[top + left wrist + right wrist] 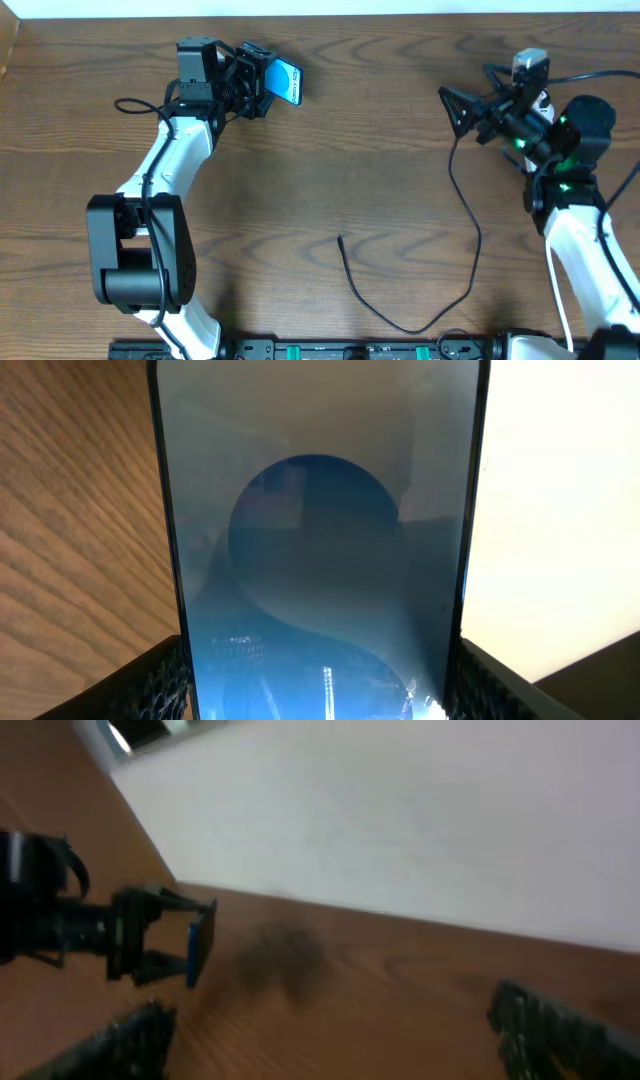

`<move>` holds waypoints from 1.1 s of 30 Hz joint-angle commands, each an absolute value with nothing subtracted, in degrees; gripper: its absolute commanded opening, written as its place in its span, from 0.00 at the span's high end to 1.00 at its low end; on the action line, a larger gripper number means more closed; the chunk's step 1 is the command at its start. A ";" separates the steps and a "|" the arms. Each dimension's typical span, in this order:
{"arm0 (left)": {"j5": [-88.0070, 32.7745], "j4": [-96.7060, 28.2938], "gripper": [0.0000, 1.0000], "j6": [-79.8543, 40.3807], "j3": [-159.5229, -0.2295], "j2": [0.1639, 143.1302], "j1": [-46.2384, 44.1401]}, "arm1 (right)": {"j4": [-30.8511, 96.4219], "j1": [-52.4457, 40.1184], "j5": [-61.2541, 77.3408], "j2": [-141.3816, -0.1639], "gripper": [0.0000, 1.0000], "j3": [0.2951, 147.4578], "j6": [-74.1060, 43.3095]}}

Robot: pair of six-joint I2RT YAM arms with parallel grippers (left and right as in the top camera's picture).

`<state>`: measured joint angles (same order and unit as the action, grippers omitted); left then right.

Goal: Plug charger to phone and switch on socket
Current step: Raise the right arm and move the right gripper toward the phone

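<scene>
Smartphone [285, 82], slim, black-edged, with a bright blue screen, gripped at far left; thin black charger cable [478, 240] slack mid-table.
Left gripper [262, 80] clenches the phone by its sides near the brown wooden table's [380, 150] far edge. The cable's free tip [340, 238] lies bare on the wood, well apart. Right gripper [458, 115] gapes, grasping nothing.

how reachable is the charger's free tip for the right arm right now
Probably yes: the charger tip lies alone on the table, nothing over it, and the right gripper is open and empty. The left gripper, holding the phone, is far off.
</scene>
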<state>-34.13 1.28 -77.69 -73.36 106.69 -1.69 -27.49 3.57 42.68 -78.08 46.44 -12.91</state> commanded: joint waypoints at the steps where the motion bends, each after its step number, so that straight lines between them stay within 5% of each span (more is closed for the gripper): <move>1: -34.04 1.34 0.93 -76.53 -73.63 105.43 -1.48 | -33.45 3.33 43.16 -79.11 0.01 47.57 -21.61; 8: -34.04 1.39 0.93 -76.77 -73.63 105.43 -1.48 | -26.13 0.91 29.39 -79.81 0.01 47.59 -31.03; 23: -34.04 0.89 0.93 -77.41 -73.63 105.43 -4.12 | -18.39 -15.62 35.46 -101.80 0.01 67.35 -23.09; 33: -34.00 0.97 0.93 -78.35 -73.63 105.43 -7.55 | -21.85 -22.63 32.47 -106.52 0.01 67.88 -23.07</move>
<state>-34.11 0.40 -78.04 -73.36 106.69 -7.20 -20.95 -21.78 33.39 -106.26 66.74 -24.29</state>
